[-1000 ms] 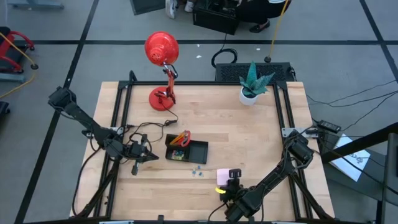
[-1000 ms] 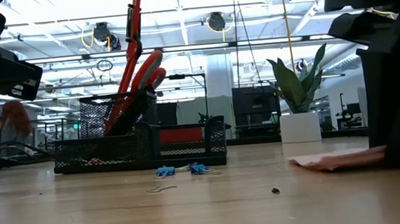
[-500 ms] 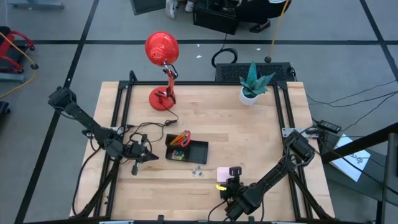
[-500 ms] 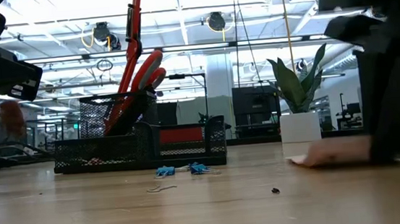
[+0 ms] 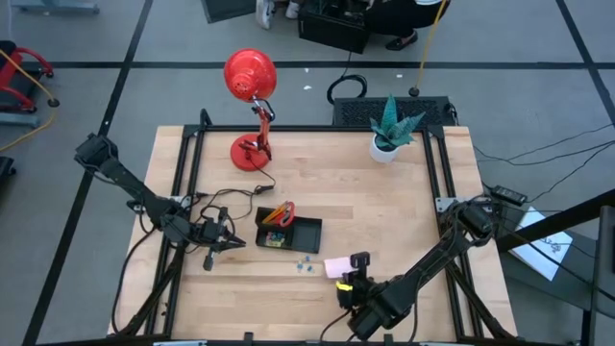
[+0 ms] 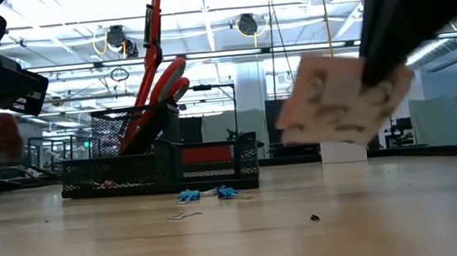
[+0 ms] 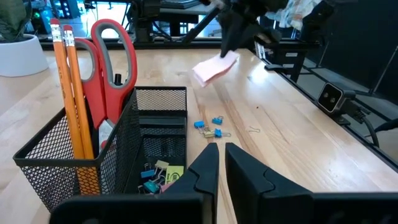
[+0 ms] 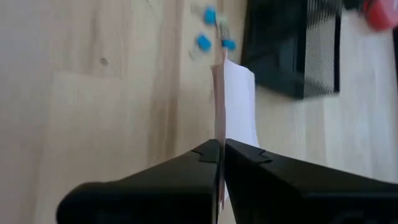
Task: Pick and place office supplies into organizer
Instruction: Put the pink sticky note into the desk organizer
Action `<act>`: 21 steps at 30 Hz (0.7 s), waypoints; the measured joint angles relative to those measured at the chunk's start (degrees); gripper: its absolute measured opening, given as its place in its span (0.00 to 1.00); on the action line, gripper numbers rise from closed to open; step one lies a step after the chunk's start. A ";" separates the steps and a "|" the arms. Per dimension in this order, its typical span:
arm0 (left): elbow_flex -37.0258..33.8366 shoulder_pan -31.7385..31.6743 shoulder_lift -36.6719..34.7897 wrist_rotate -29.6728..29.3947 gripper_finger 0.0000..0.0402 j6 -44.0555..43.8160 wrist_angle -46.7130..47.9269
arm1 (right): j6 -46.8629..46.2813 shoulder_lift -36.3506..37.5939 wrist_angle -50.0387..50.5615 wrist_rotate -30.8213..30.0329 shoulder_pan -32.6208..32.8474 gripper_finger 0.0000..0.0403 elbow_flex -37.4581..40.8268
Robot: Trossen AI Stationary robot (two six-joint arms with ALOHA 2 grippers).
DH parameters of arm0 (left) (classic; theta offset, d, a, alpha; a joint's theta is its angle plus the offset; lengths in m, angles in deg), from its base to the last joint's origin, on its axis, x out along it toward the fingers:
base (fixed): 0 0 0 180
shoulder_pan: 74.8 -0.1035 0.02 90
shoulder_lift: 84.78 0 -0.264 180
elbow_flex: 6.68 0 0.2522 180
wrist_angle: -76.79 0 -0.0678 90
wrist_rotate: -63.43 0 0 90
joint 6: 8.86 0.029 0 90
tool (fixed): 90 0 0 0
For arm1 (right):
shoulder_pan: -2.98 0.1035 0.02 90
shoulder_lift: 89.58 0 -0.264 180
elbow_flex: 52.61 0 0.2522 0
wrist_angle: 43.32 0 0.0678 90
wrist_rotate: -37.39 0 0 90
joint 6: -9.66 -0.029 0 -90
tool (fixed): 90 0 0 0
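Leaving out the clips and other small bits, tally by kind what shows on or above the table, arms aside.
Pencils: 2
Scissors: 1
Sticky pad: 1
Organizer: 1
Lamp: 1
Plant: 1
Total: 7

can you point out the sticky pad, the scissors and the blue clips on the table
sticky pad (image 5: 337,265), high view, middle of its pink top face
scissors (image 7: 115,59), left wrist view, on a red handle loop
blue clips (image 6: 207,194), low view, between the two blue bits on the table
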 joint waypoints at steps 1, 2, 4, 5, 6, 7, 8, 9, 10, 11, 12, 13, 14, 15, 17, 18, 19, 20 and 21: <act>0.00 0.01 -0.01 0.00 0.09 0.00 0.00 | 1.25 0.03 -0.33 -0.03 -0.05 0.00 -0.84; 0.00 0.00 0.00 0.00 0.09 0.02 0.01 | 2.62 0.08 -0.86 -0.10 -0.07 0.00 -1.63; 0.00 0.00 0.00 0.00 0.09 0.15 0.01 | 5.77 0.14 -3.62 -0.33 -0.07 0.00 -2.73; 0.00 0.00 0.00 0.00 0.09 0.22 0.02 | 7.43 0.14 -5.74 -0.47 -0.07 0.00 -2.94; 0.00 0.00 0.00 0.00 0.09 0.39 0.02 | 9.01 0.14 -8.10 -1.25 -0.07 0.00 -2.98; 0.00 0.00 0.00 0.00 0.09 0.53 0.02 | 10.59 0.12 -10.40 -1.80 -0.07 0.00 -2.98; 0.00 0.00 0.00 0.00 0.09 0.55 0.01 | 11.49 0.12 -12.05 -2.67 -0.15 0.00 -2.98; 0.00 0.00 0.00 -0.02 0.09 0.55 0.02 | 12.32 0.12 -13.35 -3.91 -0.52 0.01 -2.98; 0.00 0.00 0.00 -0.02 0.09 0.55 0.00 | 12.97 0.12 -14.30 -5.08 -1.04 0.01 -3.00; 0.00 0.00 0.00 -0.02 0.09 0.55 0.02 | 13.57 0.12 -15.13 -6.46 -1.76 0.01 -3.00; 0.00 0.01 0.00 -0.02 0.09 0.49 0.00 | 14.48 0.12 -15.79 -7.89 -2.62 0.01 -3.02; 0.00 0.01 0.00 -0.02 0.09 0.32 0.00 | 15.76 0.12 -16.41 -9.09 -3.44 0.01 -3.03; 0.00 0.00 -0.01 -0.02 0.09 0.23 0.00 | 17.51 0.12 -16.99 -9.58 -4.37 0.01 -3.03; 0.00 0.02 0.00 -0.02 0.09 0.12 0.00 | 19.35 0.12 -17.79 -9.93 -5.27 0.01 -3.03; 0.00 0.02 0.00 -0.02 0.09 0.13 0.00 | 22.75 0.12 -19.49 -8.98 -7.38 0.01 -3.03; 0.00 0.02 0.00 -0.02 0.09 0.16 0.00 | 24.02 0.12 -19.93 -8.19 -8.43 0.01 -3.03; 0.00 0.01 0.00 -0.02 0.09 0.20 0.00 | 25.38 0.13 -20.05 -6.49 -9.53 0.01 -3.03; 0.00 0.02 0.00 -0.02 0.09 0.31 0.00 | 26.38 0.14 -20.03 -4.97 -10.75 0.01 -3.05; 0.00 0.00 0.00 -0.02 0.09 0.37 0.00 | 26.96 0.13 -19.86 -3.91 -11.89 0.01 -3.05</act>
